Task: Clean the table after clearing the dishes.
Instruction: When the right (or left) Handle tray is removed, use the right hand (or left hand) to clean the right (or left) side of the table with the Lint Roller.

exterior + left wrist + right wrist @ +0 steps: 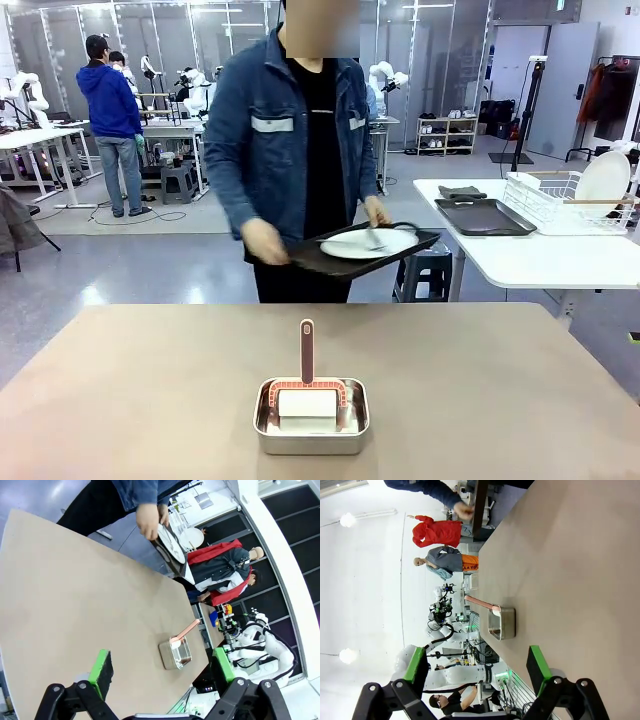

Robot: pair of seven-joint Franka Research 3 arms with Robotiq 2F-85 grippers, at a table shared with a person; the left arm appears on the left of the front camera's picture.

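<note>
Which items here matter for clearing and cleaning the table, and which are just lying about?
Job: table, plate, carried tray, probably the brush in the steel pan.
Lying about: dish rack, spare tray, stool.

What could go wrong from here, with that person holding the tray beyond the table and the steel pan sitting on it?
1. The tray looks tilted in the person's hands, so the plate and fork might slide off.
2. The pink-handled cleaning tool stands upright in the steel pan; the open left gripper or right gripper, coming in low, might knock it over.
</note>
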